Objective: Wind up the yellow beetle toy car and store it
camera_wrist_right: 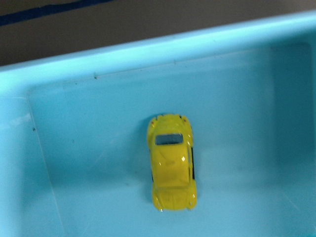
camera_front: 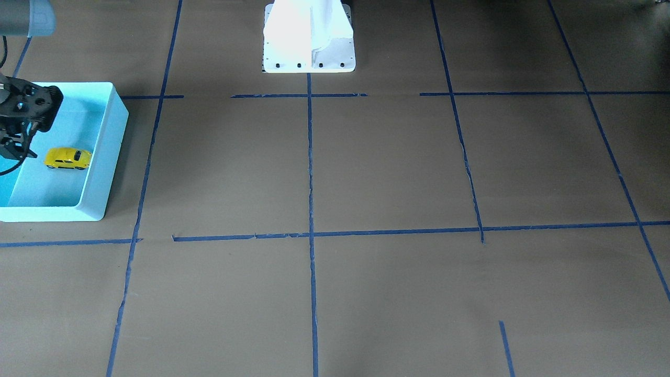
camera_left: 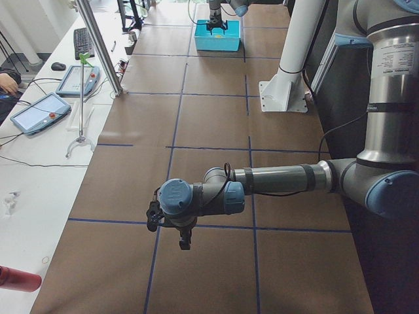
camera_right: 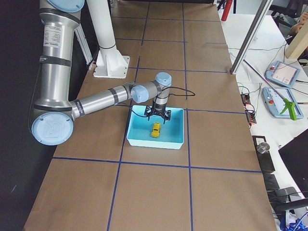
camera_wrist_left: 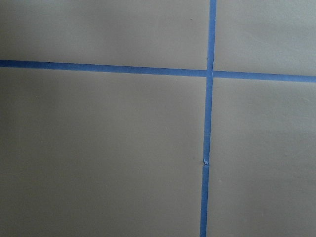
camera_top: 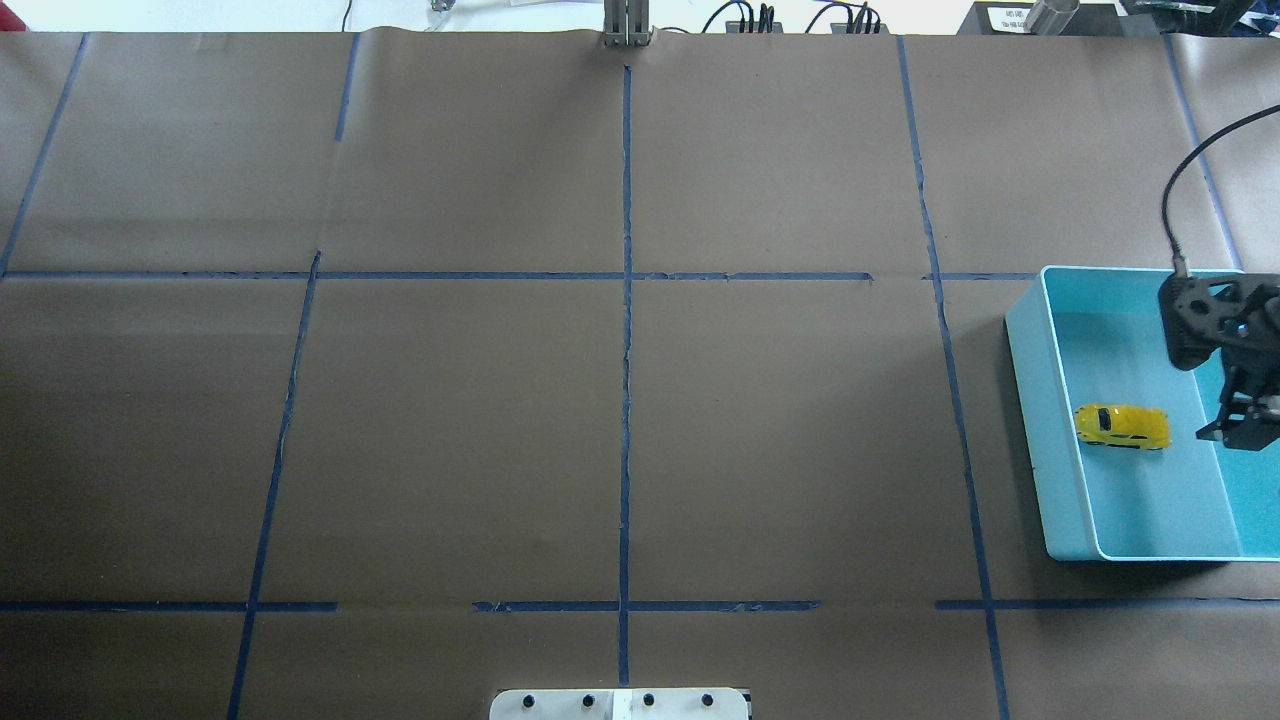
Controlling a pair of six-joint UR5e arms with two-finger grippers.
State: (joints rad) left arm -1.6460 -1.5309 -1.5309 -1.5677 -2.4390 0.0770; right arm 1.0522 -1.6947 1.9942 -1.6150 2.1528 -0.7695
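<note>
The yellow beetle toy car lies on its wheels on the floor of the light blue bin, free of any grip. It also shows in the overhead view, the exterior right view and the right wrist view. My right gripper hangs open and empty over the bin, just beside the car and above it; it also shows in the front view and the exterior right view. My left gripper shows only in the exterior left view, low over the table; I cannot tell whether it is open or shut.
The bin stands on the right part of the table, seen from the robot. The table is brown paper with a blue tape grid. The white robot base stands at the middle of the table's long edge. The left wrist view shows only paper and tape.
</note>
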